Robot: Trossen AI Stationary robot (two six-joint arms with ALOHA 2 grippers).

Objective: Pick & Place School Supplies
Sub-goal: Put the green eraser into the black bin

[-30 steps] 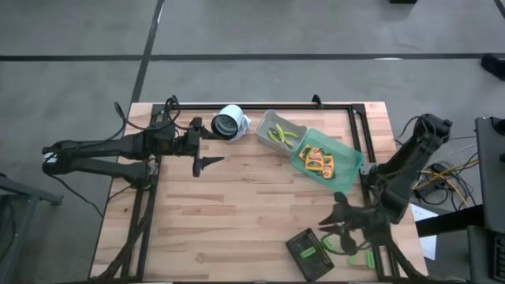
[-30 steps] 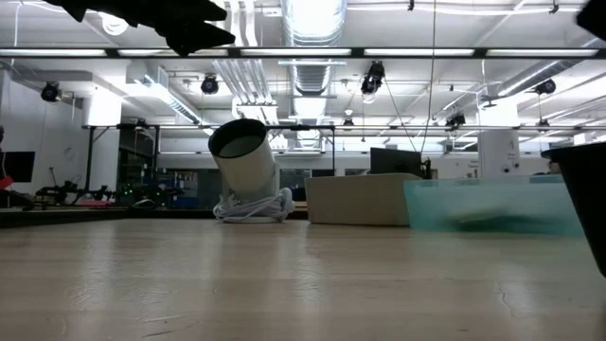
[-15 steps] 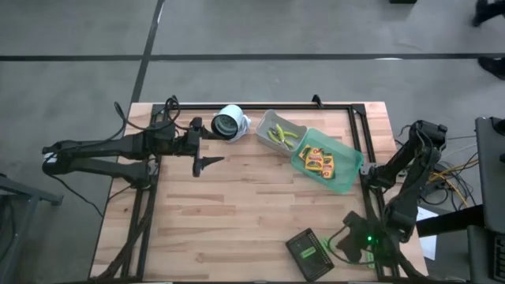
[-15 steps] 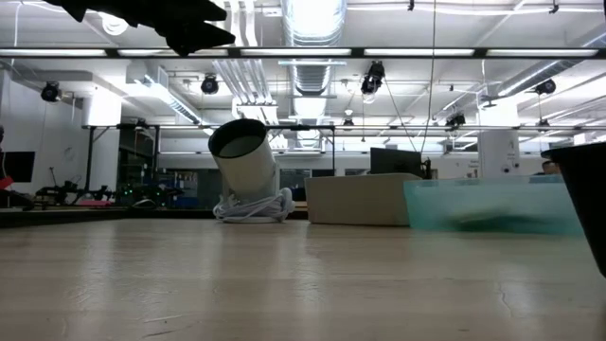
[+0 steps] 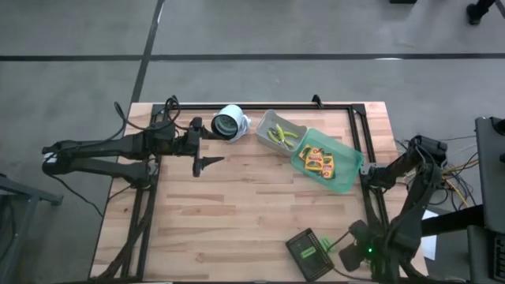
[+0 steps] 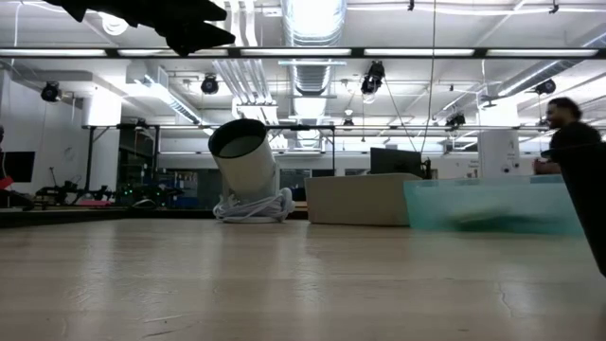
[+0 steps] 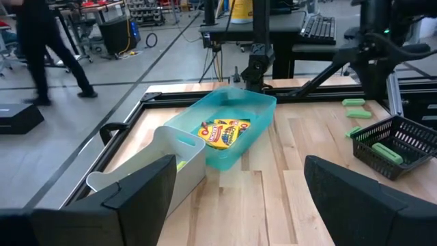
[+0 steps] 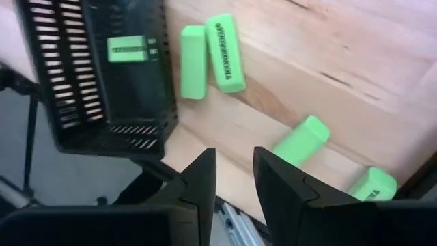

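Observation:
Several bright green blocks [image 8: 225, 53] lie on the wood near the table's near right corner, and one green block [image 8: 128, 48] lies in the dark tray [image 8: 102, 75]. My right gripper [image 8: 234, 183] hangs above them pointing down, open by a narrow gap with nothing between the fingers; it also shows in the high view [image 5: 351, 251]. Yellow packs [image 5: 319, 160] lie in the green bin [image 5: 347, 177]. Yellow-handled scissors [image 5: 282, 136] lie in the grey bin [image 5: 264, 126]. My left gripper [image 5: 201, 164] waits, open, above the table's far left.
A white cylinder [image 5: 230, 123] with a coiled cable lies at the far edge, left of the bins. The dark tray [image 5: 309, 252] sits at the near edge. The table's middle [image 5: 237, 205] is bare wood. A person [image 6: 568, 133] stands in the room beyond.
My right gripper has moved toward the table's near edge, sunk a little, tipped from nearly level to pointing down and rolled about its own line. It now hangs over the green blocks beside the dark tray. A person has come into the low view at the right.

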